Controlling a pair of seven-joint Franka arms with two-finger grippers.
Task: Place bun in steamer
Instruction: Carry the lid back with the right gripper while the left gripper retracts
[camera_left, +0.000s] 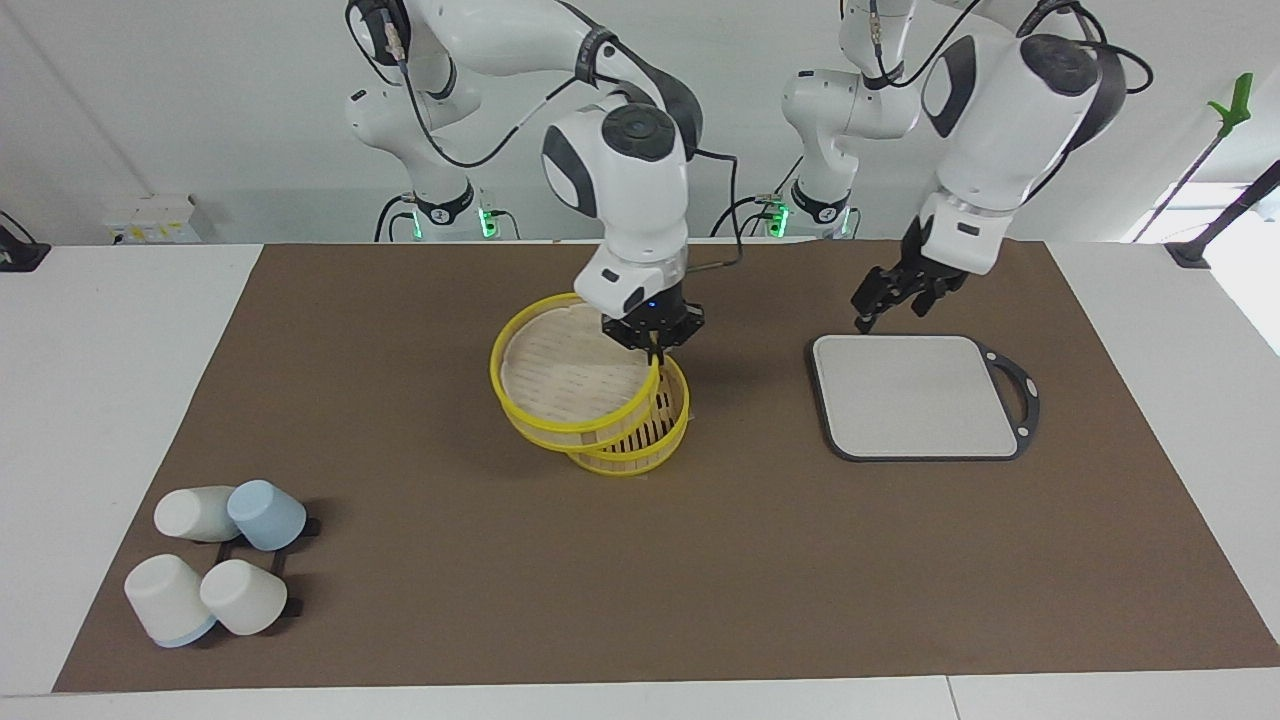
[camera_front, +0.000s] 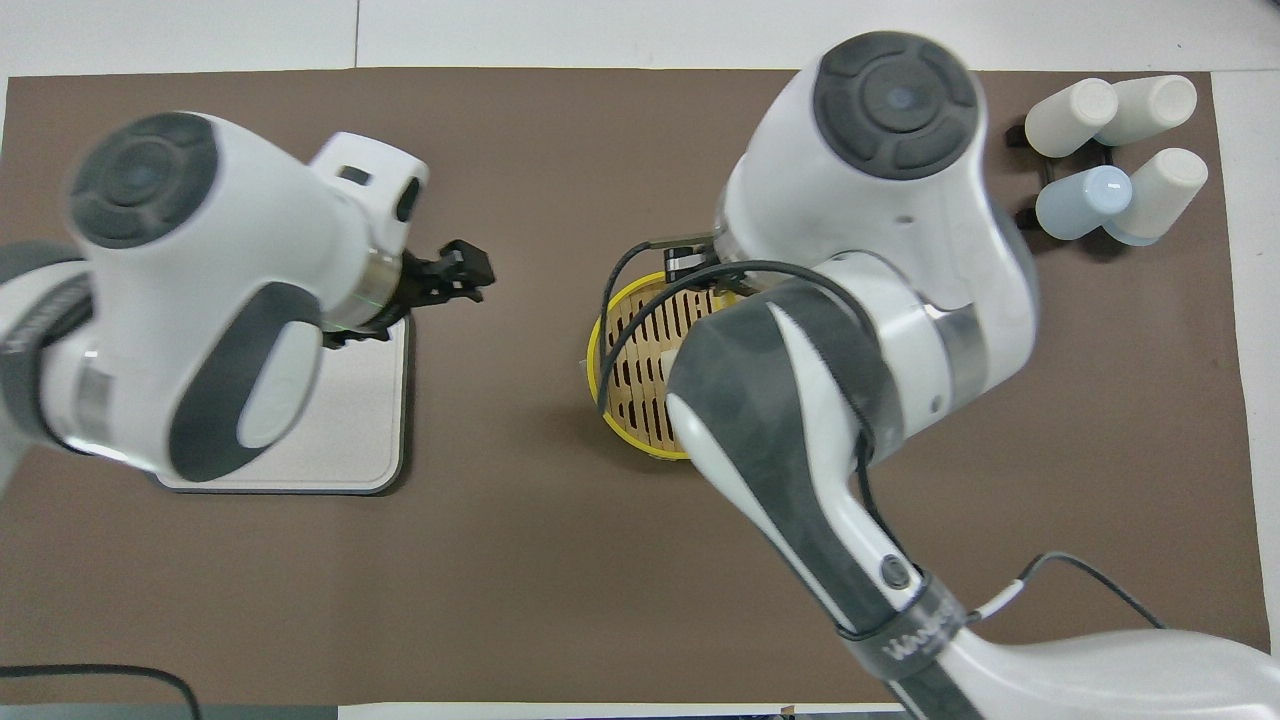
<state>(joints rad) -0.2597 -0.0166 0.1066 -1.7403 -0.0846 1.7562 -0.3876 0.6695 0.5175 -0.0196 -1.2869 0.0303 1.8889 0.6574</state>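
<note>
The steamer (camera_left: 640, 455) stands mid-table on the brown mat, and in the overhead view only part of its slatted floor (camera_front: 640, 370) shows under my right arm. My right gripper (camera_left: 655, 350) is shut on the rim of the yellow-rimmed lid (camera_left: 570, 375). The lid hangs tilted over the basket and covers most of it. The bun is hidden under the lid and the arm. My left gripper (camera_left: 880, 305) is open and empty, in the air over the grey board's corner (camera_front: 478, 283).
A flat grey board (camera_left: 915, 395) with a black handle lies toward the left arm's end of the table. Several white and blue cups (camera_left: 215, 560) lie on a black rack at the right arm's end, far from the robots.
</note>
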